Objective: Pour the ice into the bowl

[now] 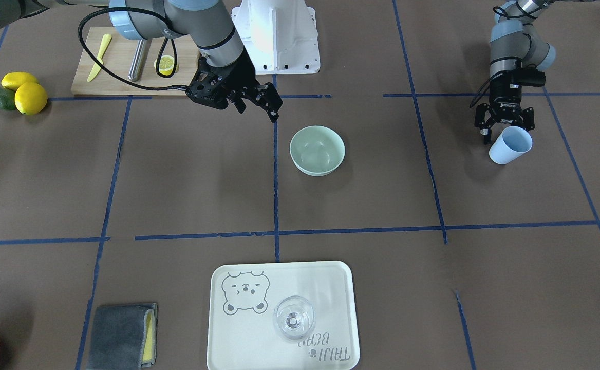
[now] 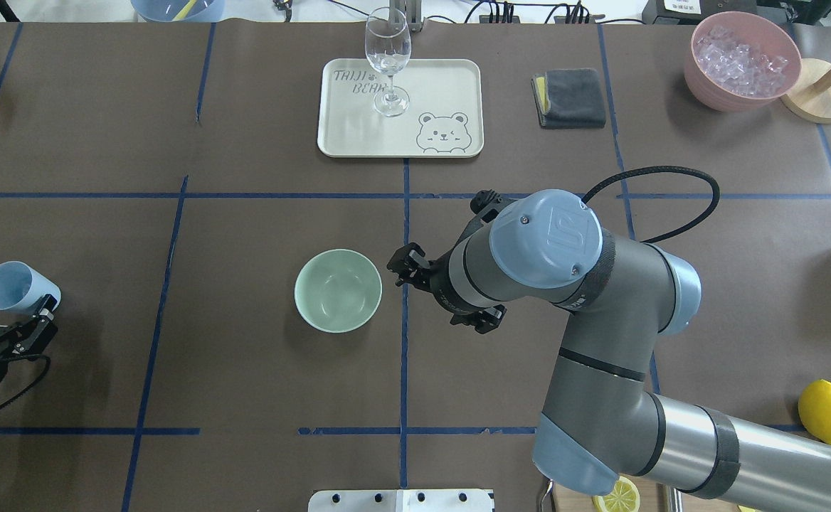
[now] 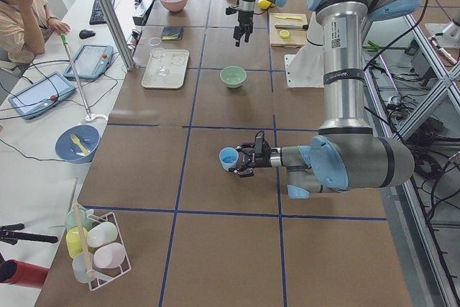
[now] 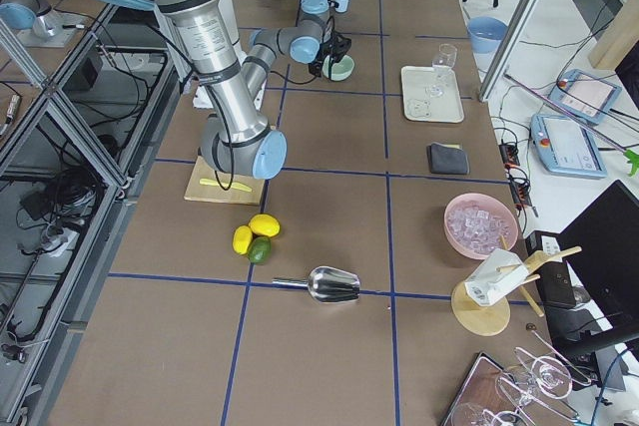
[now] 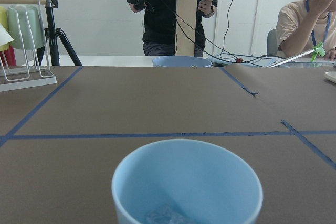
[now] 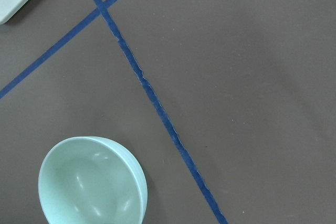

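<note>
The pale mint-green bowl (image 1: 317, 150) stands empty near the table's middle; it also shows in the overhead view (image 2: 338, 290) and the right wrist view (image 6: 92, 182). My left gripper (image 1: 507, 131) is open around a light blue cup (image 1: 510, 145) far out on my left side (image 2: 13, 288). A few clear ice cubes (image 5: 165, 215) lie at the bottom of the cup (image 5: 186, 182). My right gripper (image 1: 257, 107) is open and empty. It hovers just beside the bowl on my right.
A cream tray (image 1: 238, 339) with a wine glass (image 1: 293, 317) lies across the table. A grey cloth (image 2: 568, 98) and a pink container of ice (image 2: 741, 60) sit far right. A cutting board (image 1: 125, 61), lemons (image 1: 30, 97) and a metal scoop (image 4: 329, 284) lie on my right.
</note>
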`<state>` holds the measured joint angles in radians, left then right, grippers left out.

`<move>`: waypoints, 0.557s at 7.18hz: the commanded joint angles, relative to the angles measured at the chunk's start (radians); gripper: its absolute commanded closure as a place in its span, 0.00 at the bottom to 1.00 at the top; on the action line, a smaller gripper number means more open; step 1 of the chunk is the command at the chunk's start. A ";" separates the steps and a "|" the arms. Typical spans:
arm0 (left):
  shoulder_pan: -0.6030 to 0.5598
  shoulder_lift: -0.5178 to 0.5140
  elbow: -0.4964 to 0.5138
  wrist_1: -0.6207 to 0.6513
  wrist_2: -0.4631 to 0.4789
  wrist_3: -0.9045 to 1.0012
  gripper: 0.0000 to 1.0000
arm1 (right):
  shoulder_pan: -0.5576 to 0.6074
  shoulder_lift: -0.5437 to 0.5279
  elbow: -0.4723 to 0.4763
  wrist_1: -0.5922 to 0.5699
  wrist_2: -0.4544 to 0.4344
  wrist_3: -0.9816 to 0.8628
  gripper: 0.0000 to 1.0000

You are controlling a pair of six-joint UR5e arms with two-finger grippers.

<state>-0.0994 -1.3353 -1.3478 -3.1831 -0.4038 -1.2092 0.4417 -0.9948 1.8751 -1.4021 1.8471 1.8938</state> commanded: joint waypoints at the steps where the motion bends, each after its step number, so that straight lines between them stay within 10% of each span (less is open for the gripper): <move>1: -0.005 -0.016 0.007 0.011 0.011 0.002 0.02 | -0.003 -0.001 -0.001 0.000 -0.002 0.001 0.00; 4: -0.048 -0.019 0.030 0.011 0.007 0.000 0.01 | -0.005 -0.001 -0.005 0.002 -0.002 -0.001 0.00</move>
<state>-0.1290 -1.3529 -1.3229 -3.1730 -0.3946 -1.2086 0.4377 -0.9955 1.8715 -1.4011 1.8454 1.8935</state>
